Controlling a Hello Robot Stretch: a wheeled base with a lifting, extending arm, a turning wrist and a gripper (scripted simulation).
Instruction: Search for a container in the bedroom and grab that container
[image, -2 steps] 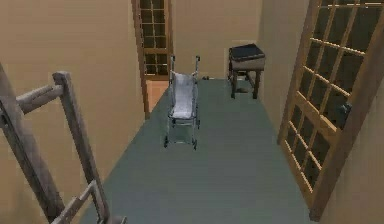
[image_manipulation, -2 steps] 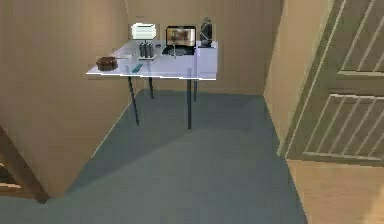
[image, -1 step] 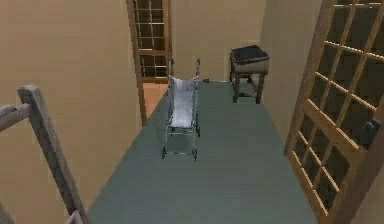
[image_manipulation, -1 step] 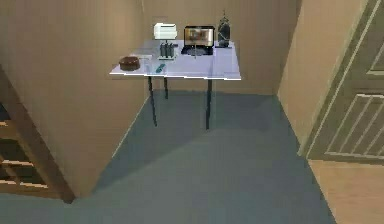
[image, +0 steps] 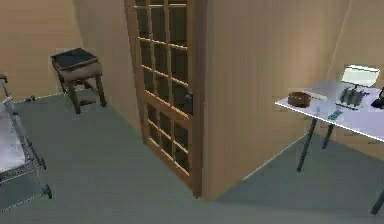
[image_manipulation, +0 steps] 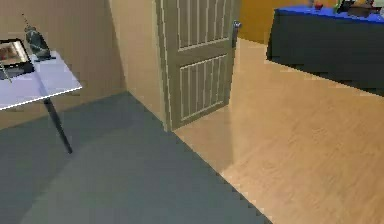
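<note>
Grey floor spread below tan walls in the forward view; tall wooden door with glass panes at centre; in the arm side view, panelled door standing where the grey gives way to wooden boards; white table at the forward view's right edge; dark side table far left by the wall; on the white table's left end, low brown bowl-shaped thing, possibly the container, near small dark items; state of the jaws: cannot tell.

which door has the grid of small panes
The brown wooden door in the forward view. Its face is a grid of small dark panes; the pale grey door in the arm side view has solid ribbed panels instead.
</note>
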